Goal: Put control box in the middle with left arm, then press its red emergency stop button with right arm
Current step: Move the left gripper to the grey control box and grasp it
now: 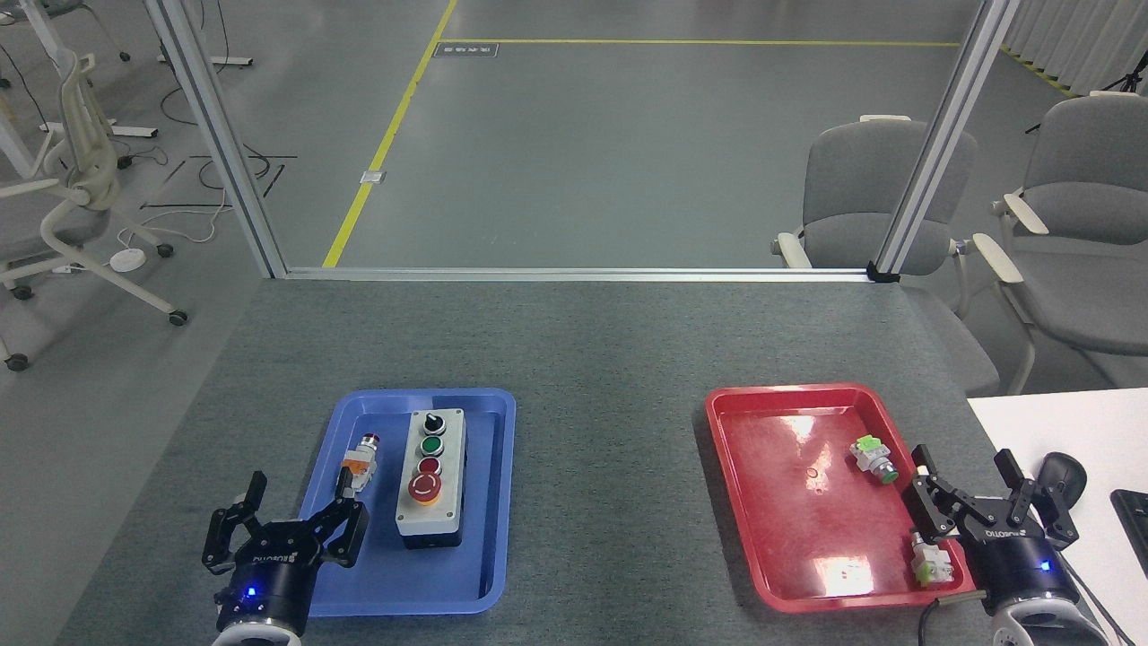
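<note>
The control box (431,477) lies lengthwise in a blue tray (499,502) on the left half of the table, light grey with a black base. Its row of controls runs from a black knob at the far end to the red emergency stop button (424,487) on a yellow ring at the near end. My left gripper (283,519) is open at the tray's near left corner, left of the box and apart from it. My right gripper (979,499) is open at the near right edge of a red tray (771,502), holding nothing.
A small loose push-button part (360,463) lies in the blue tray left of the box. The red tray holds two green-and-white button parts (874,458) (929,558). A grey felt strip separates the trays. A white desk with a mouse (1064,477) adjoins on the right; chairs stand beyond.
</note>
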